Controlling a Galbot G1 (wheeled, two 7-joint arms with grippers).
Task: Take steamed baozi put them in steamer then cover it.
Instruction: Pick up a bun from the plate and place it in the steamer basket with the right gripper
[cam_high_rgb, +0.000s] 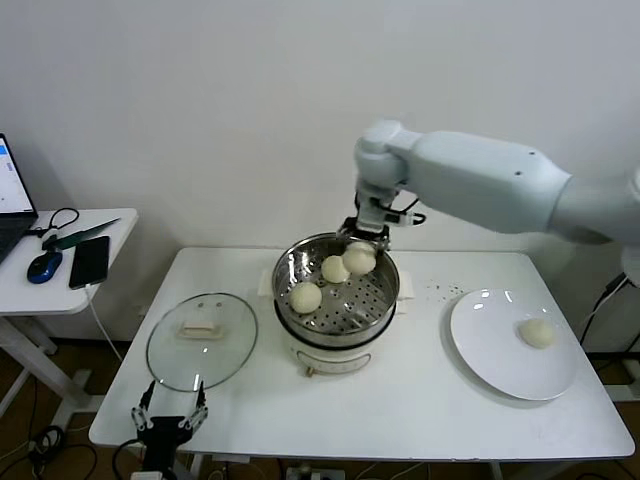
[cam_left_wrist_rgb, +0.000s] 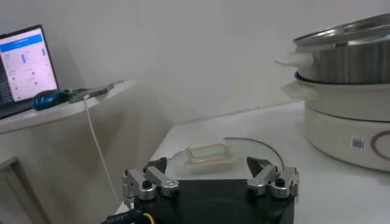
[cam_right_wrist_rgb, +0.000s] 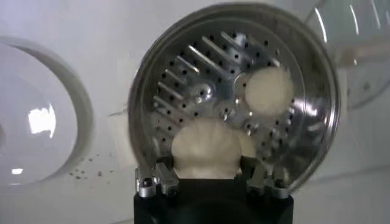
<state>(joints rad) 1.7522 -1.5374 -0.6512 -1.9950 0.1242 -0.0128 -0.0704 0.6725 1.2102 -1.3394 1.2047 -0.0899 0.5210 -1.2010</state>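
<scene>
The steel steamer (cam_high_rgb: 385, 300) stands mid-table on its white base. My right gripper (cam_high_rgb: 364, 238) hangs over its far rim, shut on one baozi (cam_high_rgb: 360, 259). In the right wrist view that baozi (cam_right_wrist_rgb: 206, 143) fills the gap between the fingers of the right gripper (cam_right_wrist_rgb: 205, 163), above the perforated tray (cam_right_wrist_rgb: 183, 79). Two more baozi (cam_high_rgb: 334, 268) (cam_high_rgb: 305, 296) lie on the tray. Another baozi (cam_high_rgb: 538, 333) rests on the white plate (cam_high_rgb: 490, 350). The glass cover (cam_high_rgb: 225, 350) lies flat left of the steamer. My left gripper (cam_high_rgb: 171, 412) waits open near the table's front left corner, just short of the cover handle (cam_left_wrist_rgb: 210, 156).
A side table (cam_high_rgb: 60, 275) at the left carries a laptop, a mouse (cam_high_rgb: 44, 266) and a phone (cam_high_rgb: 89, 261), with a cable hanging down. The steamer's side (cam_left_wrist_rgb: 347, 122) rises to the right of my left gripper (cam_left_wrist_rgb: 207, 165).
</scene>
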